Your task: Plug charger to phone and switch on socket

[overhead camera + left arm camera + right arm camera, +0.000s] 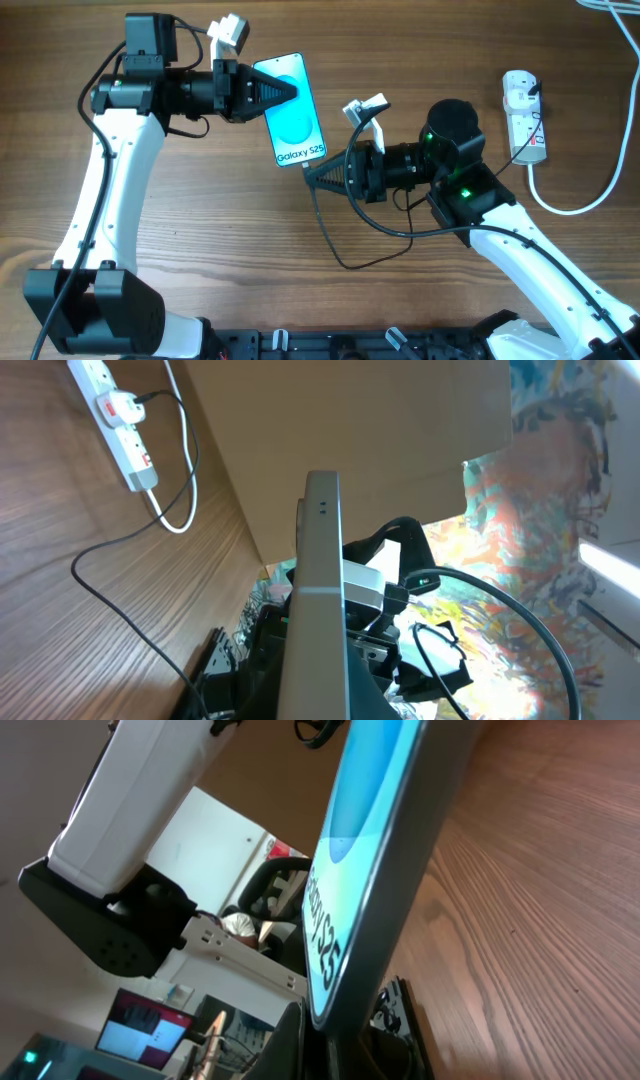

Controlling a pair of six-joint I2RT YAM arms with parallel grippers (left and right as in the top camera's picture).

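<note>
Left gripper (283,92) is clamped narrow on the upper end of the phone (297,125). The right gripper (310,178) sits pinched tight just at the phone's lower edge. Black cable trails out of its tip, so it looks to be holding the charger's plug end.

Underneath it all is the wooden counter (200,250). Far right, well apart from the action, lies the socket (524,120), with its white lead (570,205) curling off beside it. Centre stage is the phone, screen up and slightly tilted, between the two grippers. Thinnest of all, the charger (335,255) loops loosely across the counter.

The step in hand appears to be seating the plug. Done well, the right gripper pushes straight along the phone's long axis, level with that slim edge. The left gripper braces against the push, and the slack cable must not drag.

Overhead gives the layout but not whether the plug is home. The left wrist view shows the phone (320,590) edge-on and clear of the counter, with the socket (125,430) in the distance. The right wrist view catches the phone (365,890) close up at its lettered end, yet the port itself is hidden there.
</note>
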